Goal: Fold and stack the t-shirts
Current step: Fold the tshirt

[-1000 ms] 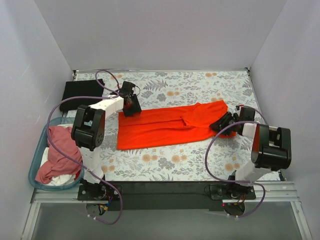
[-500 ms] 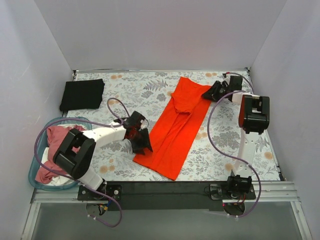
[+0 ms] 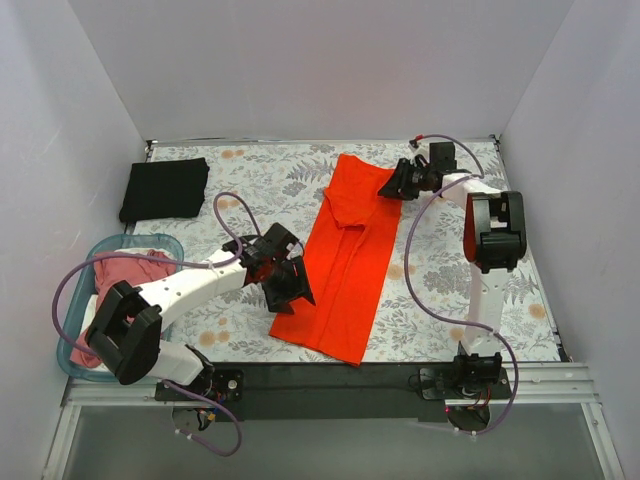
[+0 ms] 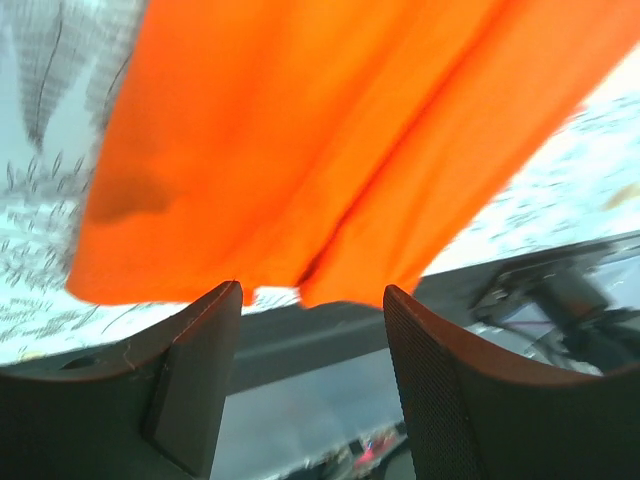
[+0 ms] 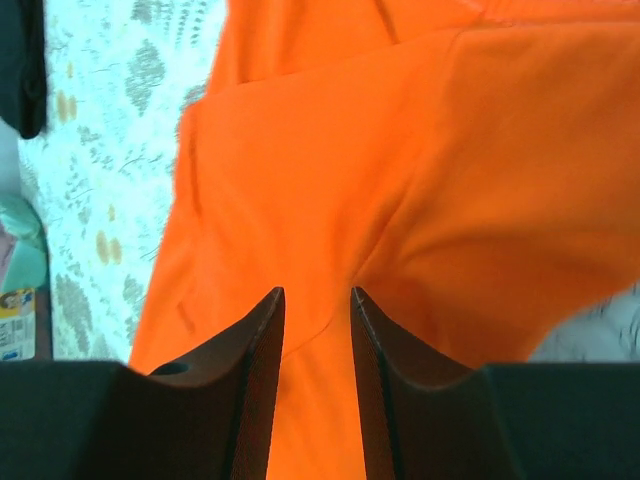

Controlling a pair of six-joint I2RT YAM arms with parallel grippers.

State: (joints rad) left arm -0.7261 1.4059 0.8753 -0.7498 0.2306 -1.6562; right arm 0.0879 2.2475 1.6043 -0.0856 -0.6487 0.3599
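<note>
At the far left a teal plastic basket (image 3: 150,240) sits at the edge of the floral-patterned desk (image 3: 450,280), with a crumpled dusty pink cloth t-shirt (image 3: 130,272) heaped inside it. The left arm's black elbow hides part of the heap. Behind the basket, in the far left corner of the desk, a black cloth t-shirt (image 3: 165,188) lies folded into a flat rectangle, well apart from both arms. Further right, the left hand (image 3: 285,280) reaches low over the desk and meets the near left edge of the bright orange-red cloth t-shirt (image 3: 345,255). In the left wrist view its two dark fingers (image 4: 195,350) stand well apart. The orange hem lies right at their tips and nothing is pinched between them (the gap shows only the dark rail at the near edge of the desk). The orange-red t-shirt is a long, narrow folded strip on the middle of the desk. It runs on a slant from the near edge, just right of the left hand, up towards the far right, and a smaller doubled-over flap shows at its far end. At that far end the right hand (image 3: 398,180) is on the strip's right corner. In the right wrist view its fingers (image 5: 255,360) are drawn close together with orange cloth filling the narrow slot between them. Creases in the cloth run in towards the grip, so this hand is clamped on the t-shirt.
</note>
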